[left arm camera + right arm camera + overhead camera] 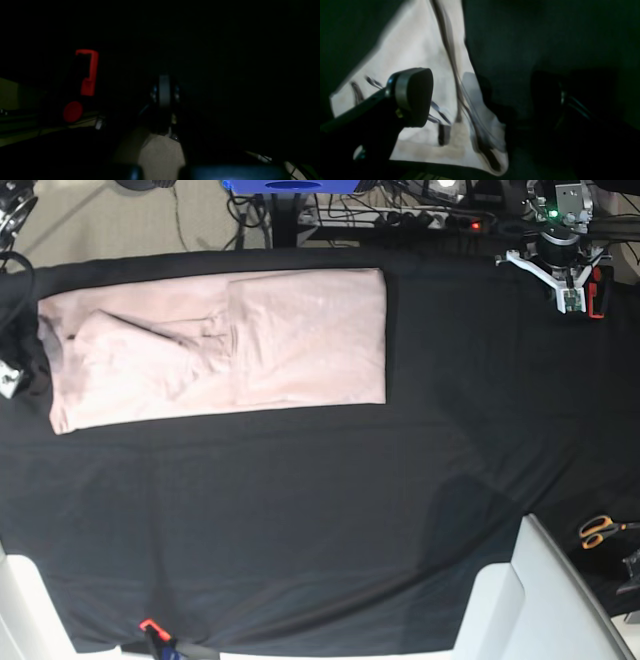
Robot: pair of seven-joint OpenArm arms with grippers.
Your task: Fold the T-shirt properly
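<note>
Looking down from the base view and seeing the T-shirt (pixel 215 350) lying flat on the black cloth (pixel 320 530) over the table, up in the far left part. Pale pink, already folded into one long strip, with a sleeve tucked across the left half and soft wrinkles there. Smoother on the right half, with a straight edge. Finding the right gripper (pixel 480 82) at the left end of that strip, with its jaws spread wide apart and pinching nothing. Seeing one dark pad (pixel 413 96) over the pink cloth in the right wrist view, and the other pad (pixel 545 100) off over the black cloth. Cannot tell if the near pad touches the shirt or just hangs over it. Spotting the shirt edge (pixel 420 37) running down between the two pads, with a few dark fold lines in it. Finding the left gripper (pixel 570 298) well apart from the shirt, up at the far right corner of the table, with its jaws pressed together on nothing. Very dark in the left wrist view, showing only the closed tip (pixel 164 82) and a red shape (pixel 87 72) off to the side. Noticing orange-handled scissors (pixel 598 530) near the right edge, past the cloth.
</note>
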